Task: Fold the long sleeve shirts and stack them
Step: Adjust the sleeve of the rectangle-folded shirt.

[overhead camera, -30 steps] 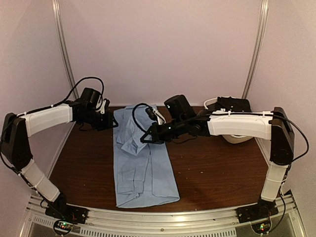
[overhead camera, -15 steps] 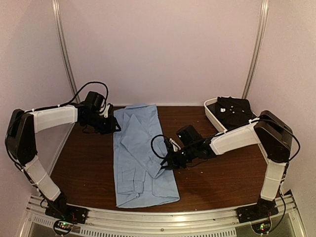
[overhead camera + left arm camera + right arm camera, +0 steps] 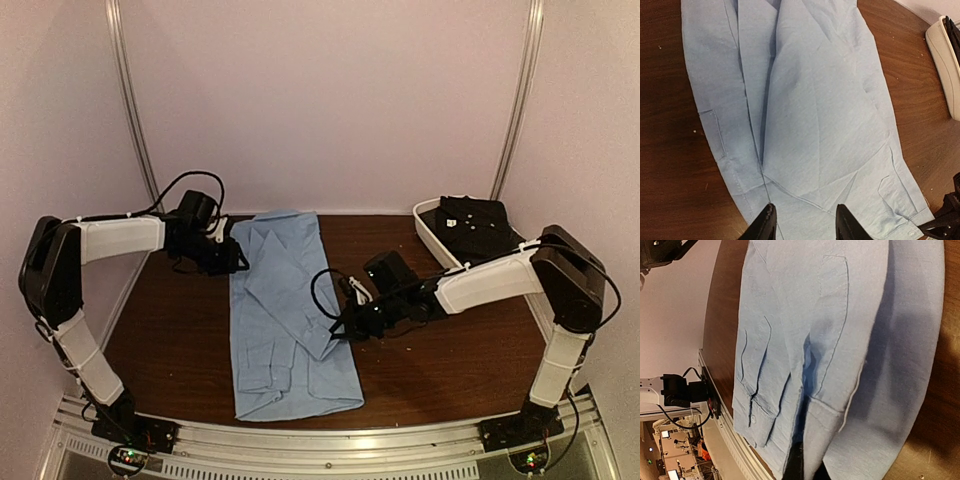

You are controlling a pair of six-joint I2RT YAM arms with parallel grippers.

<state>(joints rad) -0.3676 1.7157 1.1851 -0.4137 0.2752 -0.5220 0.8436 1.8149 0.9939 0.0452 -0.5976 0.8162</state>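
Step in hand, my read: sleeve fold-in on the light blue shirt [image 3: 285,330], right side. Shirt lies flat on the bench [image 3: 430,370], long axis 12 to 6, just left of centre, collar at 12. It is already a narrow strip with both sides turned in, a cuff lying on the body panel, few creases. Right gripper [image 3: 345,325] sits low at the shirt's 3 o'clock edge, jaws clenched on what looks like sleeve cloth. Left gripper [image 3: 238,262] hovers at the 10 o'clock corner, jaws parted, nothing between. Next probably needs the right to let go and clear, then a hem-to-collar fold.
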